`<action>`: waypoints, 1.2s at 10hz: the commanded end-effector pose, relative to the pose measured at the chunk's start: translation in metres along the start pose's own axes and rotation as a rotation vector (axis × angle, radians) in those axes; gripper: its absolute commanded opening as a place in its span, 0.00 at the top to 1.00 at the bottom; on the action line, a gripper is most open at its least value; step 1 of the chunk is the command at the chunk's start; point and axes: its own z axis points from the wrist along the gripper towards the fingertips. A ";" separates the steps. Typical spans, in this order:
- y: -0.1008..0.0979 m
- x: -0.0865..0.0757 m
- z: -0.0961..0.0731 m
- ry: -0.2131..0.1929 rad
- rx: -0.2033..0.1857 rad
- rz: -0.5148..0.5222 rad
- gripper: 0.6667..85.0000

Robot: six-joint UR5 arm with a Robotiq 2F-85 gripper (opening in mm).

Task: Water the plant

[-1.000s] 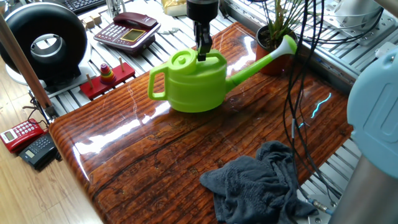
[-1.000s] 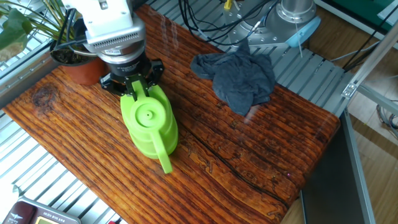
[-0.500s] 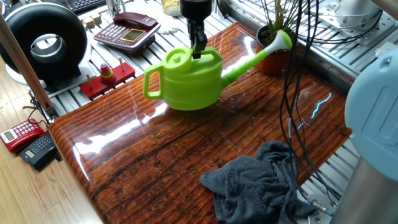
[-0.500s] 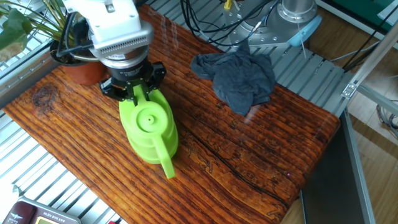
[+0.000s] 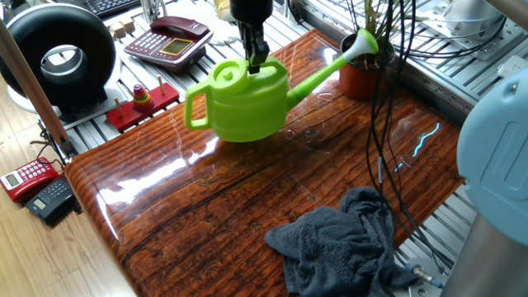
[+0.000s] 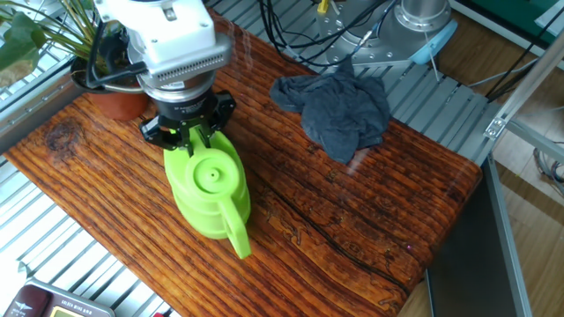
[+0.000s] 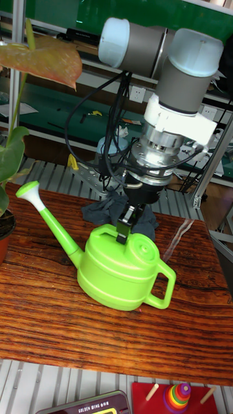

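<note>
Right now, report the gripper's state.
Gripper: closed on the top handle of the green watering can, which is lifted and pointed toward the plant.

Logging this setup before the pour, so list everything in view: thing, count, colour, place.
watering can: 1, lime green, mid table, spout toward the plant
plant: 1, broad green leaves in a reddish-brown pot, far table corner by the spout tip
cloth: 1, dark grey, crumpled at the near table edge
table: 1, glossy red-brown wood grain
desk phone: 1, dark red, on the metal bench beyond the table
stacking-ring toy: 1, red base with coloured rings, beside the table
round black device: 1, black, on the bench at left
gripper: 1, black, jaws shut on the can's top handle
</note>
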 end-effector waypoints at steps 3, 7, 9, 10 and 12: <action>0.008 -0.029 -0.007 -0.092 -0.024 0.013 1.00; 0.004 -0.032 -0.009 -0.058 0.026 -0.064 1.00; 0.001 -0.032 -0.009 -0.043 0.048 -0.118 1.00; 0.001 -0.031 -0.009 -0.038 0.049 -0.137 1.00; 0.000 -0.029 -0.009 -0.027 0.053 -0.194 1.00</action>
